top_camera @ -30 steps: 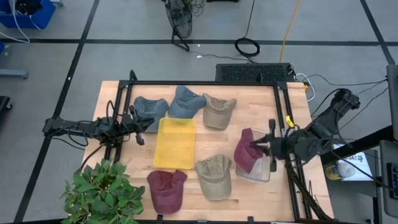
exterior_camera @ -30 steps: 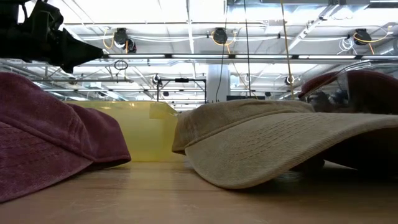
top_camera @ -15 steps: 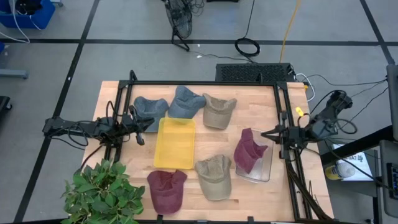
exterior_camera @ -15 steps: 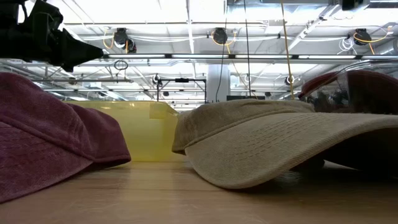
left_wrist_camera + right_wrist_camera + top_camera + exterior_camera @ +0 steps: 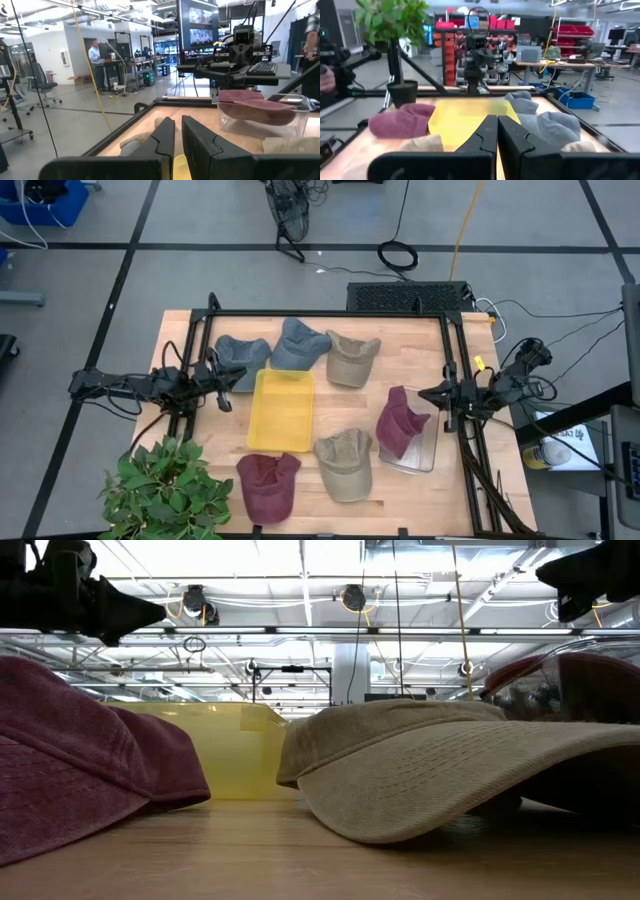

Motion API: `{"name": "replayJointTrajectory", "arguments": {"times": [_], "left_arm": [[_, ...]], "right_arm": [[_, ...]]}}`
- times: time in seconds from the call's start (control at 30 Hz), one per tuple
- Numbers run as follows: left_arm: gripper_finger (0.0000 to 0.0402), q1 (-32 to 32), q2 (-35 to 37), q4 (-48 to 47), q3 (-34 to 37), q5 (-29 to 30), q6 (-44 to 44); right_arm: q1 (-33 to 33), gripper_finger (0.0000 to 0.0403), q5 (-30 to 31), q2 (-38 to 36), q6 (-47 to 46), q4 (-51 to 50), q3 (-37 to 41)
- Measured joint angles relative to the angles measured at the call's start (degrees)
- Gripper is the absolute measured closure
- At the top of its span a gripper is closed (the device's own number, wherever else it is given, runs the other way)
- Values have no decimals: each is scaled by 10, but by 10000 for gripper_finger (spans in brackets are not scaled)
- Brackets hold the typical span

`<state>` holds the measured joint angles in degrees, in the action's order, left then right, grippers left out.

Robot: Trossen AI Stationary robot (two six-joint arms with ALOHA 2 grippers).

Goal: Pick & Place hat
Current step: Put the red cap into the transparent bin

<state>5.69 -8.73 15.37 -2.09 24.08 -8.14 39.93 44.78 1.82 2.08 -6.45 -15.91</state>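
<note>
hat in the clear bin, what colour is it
Maroon. The hat in the clear bin shows best in the high view.

You look level across the wooden tabletop [image 5: 300,860]. A tan cap [image 5: 450,765] fills the middle and right, its brim toward you. A maroon cap [image 5: 80,760] bulks at left. Between them, farther back, stands the yellow tray [image 5: 235,750]. Another maroon cap [image 5: 575,675] sits behind clear plastic at right. Dark arm parts [image 5: 75,600] hang in both upper corners.
</note>
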Motion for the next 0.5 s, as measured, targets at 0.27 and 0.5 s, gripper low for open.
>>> {"name": "replayJointTrajectory", "arguments": {"times": [0.27,0.5], "left_arm": [[360,0,0,11,0,0,-73],[360,0,0,36,0,0,-83]], "right_arm": [[-29,403,4,-7,-53,-51,9],[-77,403,20,-7,-18,-49,9]]}}
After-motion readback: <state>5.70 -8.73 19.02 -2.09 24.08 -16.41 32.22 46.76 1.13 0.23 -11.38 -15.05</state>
